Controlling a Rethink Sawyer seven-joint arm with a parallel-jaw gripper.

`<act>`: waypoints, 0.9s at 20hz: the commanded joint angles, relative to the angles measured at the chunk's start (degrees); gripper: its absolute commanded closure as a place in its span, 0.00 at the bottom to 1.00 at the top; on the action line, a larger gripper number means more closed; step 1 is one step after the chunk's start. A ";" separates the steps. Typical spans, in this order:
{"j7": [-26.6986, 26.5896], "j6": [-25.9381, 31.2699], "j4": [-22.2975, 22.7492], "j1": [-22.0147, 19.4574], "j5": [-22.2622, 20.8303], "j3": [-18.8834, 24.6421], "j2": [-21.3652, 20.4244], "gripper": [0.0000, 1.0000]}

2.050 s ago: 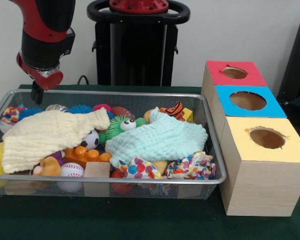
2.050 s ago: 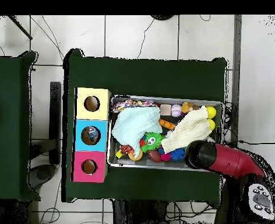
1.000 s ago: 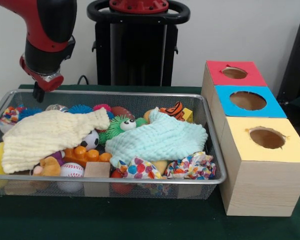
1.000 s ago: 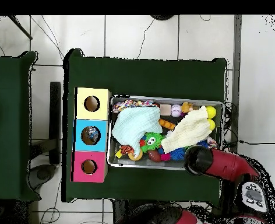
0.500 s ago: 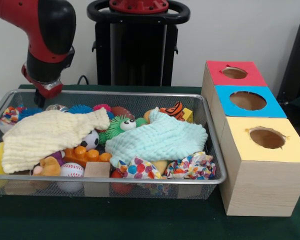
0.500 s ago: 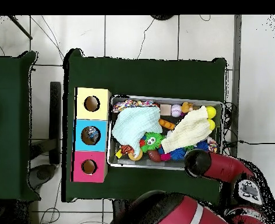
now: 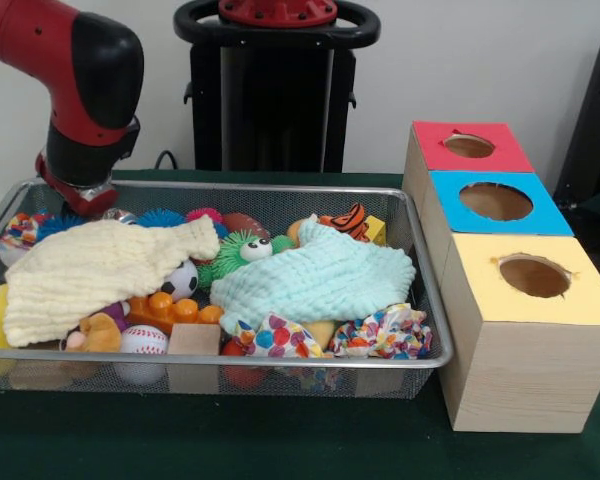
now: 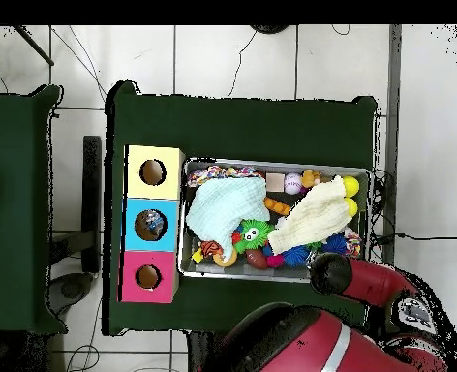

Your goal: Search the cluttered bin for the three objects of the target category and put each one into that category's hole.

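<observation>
Front view: the arm now sits lower over the far left corner of the bin than it did two seconds ago. The black tip that hung below the red wrist then is no longer visible, so the gripper seems to be dipping down inside the bin's far rim. Whether it is open or closed cannot be told, and nothing is seen in its hold. This looks like the beginning of a reach into the clutter, and an object already lies in the blue hole.

The bin is a wire mesh tray, full of small toys. Directly in front of the gripper lies a cream cloth, and further to the side of it a mint cloth; both cover many items. The target category is not clear from the pictures. The three holes, red, blue and yellow, are well apart from the gripper, beyond the opposite end of the bin.
</observation>
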 commanded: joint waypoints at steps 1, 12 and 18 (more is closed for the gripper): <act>-1.26 -4.17 -3.07 -6.53 -1.87 10.80 3.26 1.00; -9.69 -5.51 5.20 -19.89 -9.17 29.46 0.38 1.00; -8.44 -6.58 9.43 -23.48 -13.91 35.16 -1.25 1.00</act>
